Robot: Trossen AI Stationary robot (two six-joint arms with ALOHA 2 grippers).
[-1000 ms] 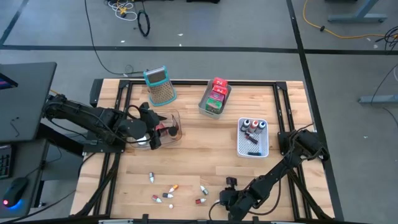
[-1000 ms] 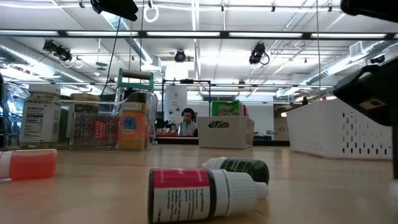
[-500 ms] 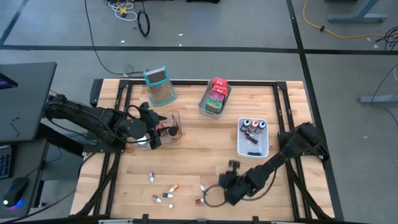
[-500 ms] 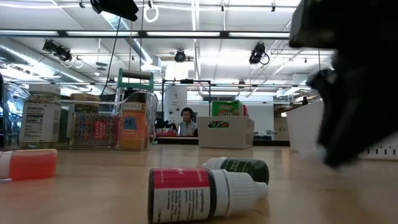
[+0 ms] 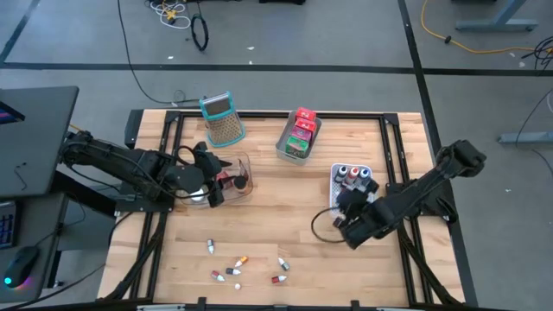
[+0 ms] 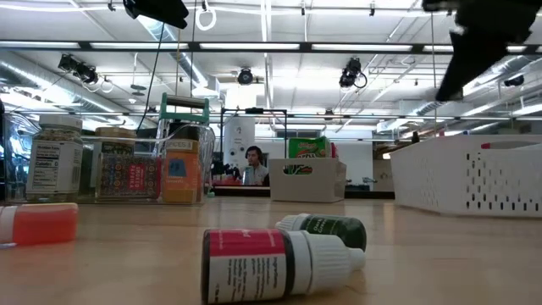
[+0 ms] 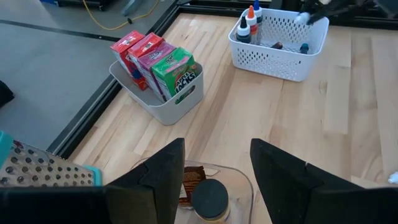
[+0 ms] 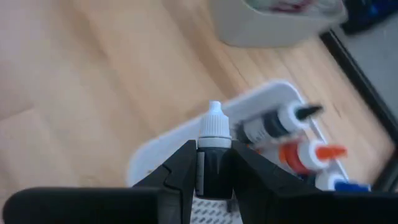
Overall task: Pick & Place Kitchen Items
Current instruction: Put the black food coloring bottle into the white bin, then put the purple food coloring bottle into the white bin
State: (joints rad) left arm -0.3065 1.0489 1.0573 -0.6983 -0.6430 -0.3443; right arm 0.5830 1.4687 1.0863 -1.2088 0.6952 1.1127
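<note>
Your right gripper is clamped on a small dark bottle with a white cap, pinched between both fingers and standing up out of them. It hangs over the near edge of the white basket on the right side of the table, where three upright bottles with black, orange and blue tips already sit. In the high view the right gripper shows at the basket's left side. Behind the basket stands a grey bin holding red, pink and green packets. Near the table's front edge several tiny bottles lie loose; from table height two of them, one with a pink label and a dark green one, lie close together. Your left gripper waits on the left over a clear tub, its fingers held apart with nothing between them; a jar with a dark lid sits in the tub below. The grater stands at the back edge of the table, behind the clear tub.
</note>
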